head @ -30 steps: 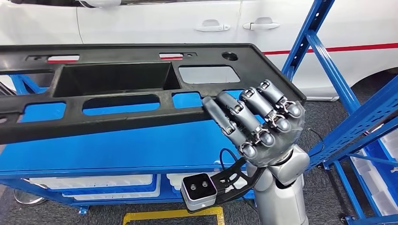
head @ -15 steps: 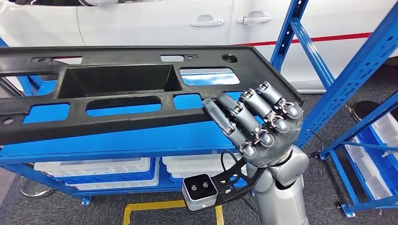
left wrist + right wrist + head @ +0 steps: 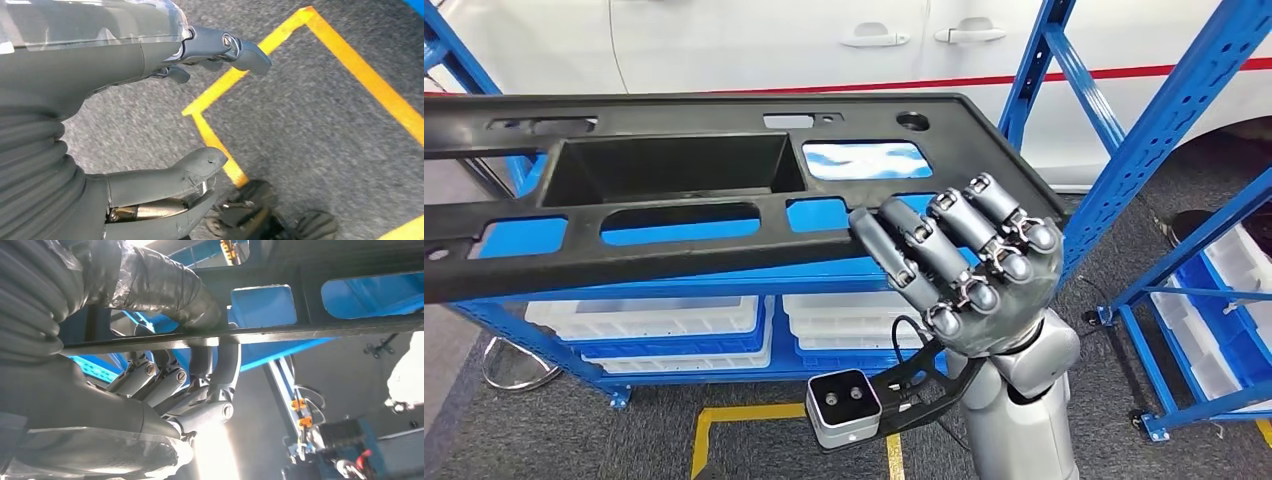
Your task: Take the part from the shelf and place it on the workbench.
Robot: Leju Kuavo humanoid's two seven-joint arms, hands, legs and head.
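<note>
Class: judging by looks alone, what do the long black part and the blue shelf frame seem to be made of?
Black part: probably moulded plastic, matte, slightly grainy, with formed cut-outs and a recessed tray.
Shelf frame: likely steel, glossy blue paint, with rows of punched holes along the upright.

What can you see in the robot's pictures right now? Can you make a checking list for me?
Surface: grey carpet floor with yellow tape lines; no workbench seen.
Job's things: long black plastic part, held up in front of the blue shelf.
Clutter: white bins on the low shelf level.
Hands: right hand grips the part's near edge, thumb above and fingers below in the right wrist view; left hand hangs over the floor, fingers apart, holding nothing.
Cables: black cable by the right wrist camera.
Surroundings: white car behind.
</note>
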